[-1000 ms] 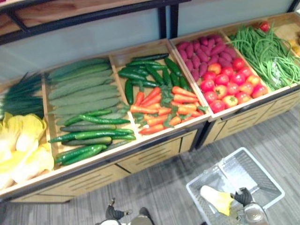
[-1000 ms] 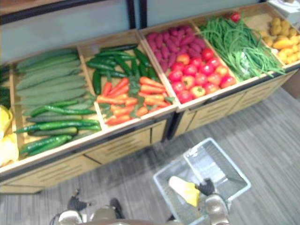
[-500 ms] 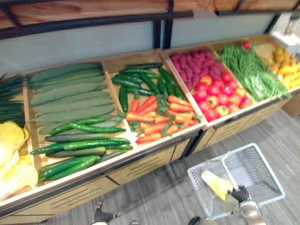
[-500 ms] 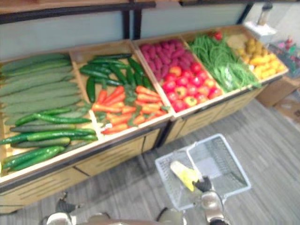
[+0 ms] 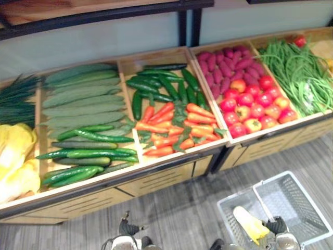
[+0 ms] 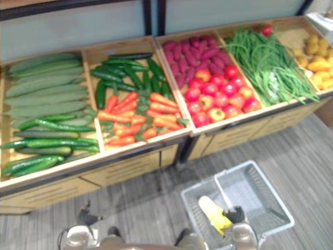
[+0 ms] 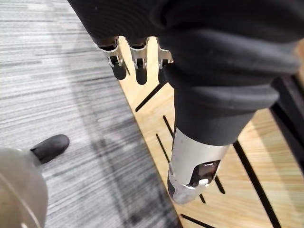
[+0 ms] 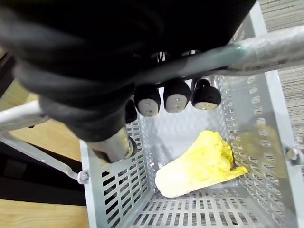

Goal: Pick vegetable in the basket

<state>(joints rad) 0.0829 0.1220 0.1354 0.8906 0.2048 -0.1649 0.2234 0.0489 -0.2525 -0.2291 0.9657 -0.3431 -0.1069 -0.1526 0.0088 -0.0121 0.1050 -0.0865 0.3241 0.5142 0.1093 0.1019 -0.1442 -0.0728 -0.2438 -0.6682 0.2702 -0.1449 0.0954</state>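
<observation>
The right hand (image 8: 71, 95) has its fingers (image 8: 175, 97) curled tight round the grey metal handle bar (image 8: 266, 48) of the pale grey perforated plastic basket (image 5: 304, 185), which hangs beneath them. Straight below those fingertips, on the basket floor, lies a yellow leafy cabbage-like vegetable (image 8: 204, 164), its long axis slanting across the basket, clear of the hand. The left hand (image 5: 127, 230) hangs low, its fingers (image 7: 137, 71) straight and relaxed, holding nothing, just in front of the light wooden display stand (image 5: 166, 179). Up and ahead of these fingers lie dark green cucumbers (image 5: 88, 153), long axes running crosswise to the reach; orange carrots (image 5: 177, 122) lie further toward the basket side. The free left hand looks the nearer one for any further pick, and would need to rise over the stand's front edge and close across a cucumber's narrow width
</observation>
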